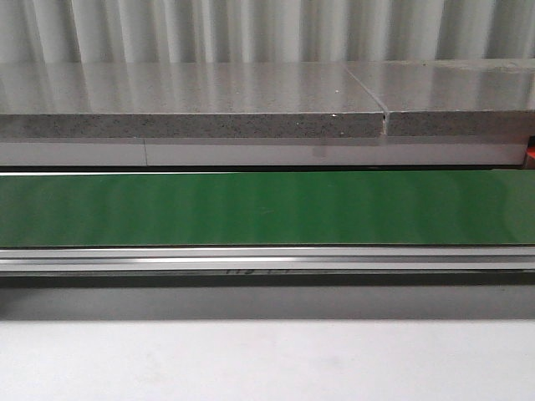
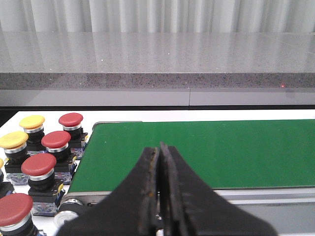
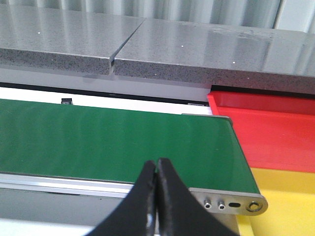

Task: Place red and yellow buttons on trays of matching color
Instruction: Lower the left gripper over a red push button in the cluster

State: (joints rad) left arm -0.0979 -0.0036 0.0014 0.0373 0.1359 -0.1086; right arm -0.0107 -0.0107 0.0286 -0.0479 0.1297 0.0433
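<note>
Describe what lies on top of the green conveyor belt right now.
Nothing lies on the green conveyor belt in any view; its surface is bare. The left gripper and right gripper cover small near portions in the wrist views.

You face a speckled grey stone ledge [image 1: 192,104] with a seam; pale corrugated wall [image 1: 251,29] behind, light evenly diffuse.

The left pincer [image 2: 158,196] and the right pincer [image 3: 156,196] each have their black fingers pressed together, holding nothing.

White table [image 1: 267,359] with green conveyor belt [image 1: 267,209], buttons [image 2: 42,164], seemingly trays [image 3: 275,130].
</note>
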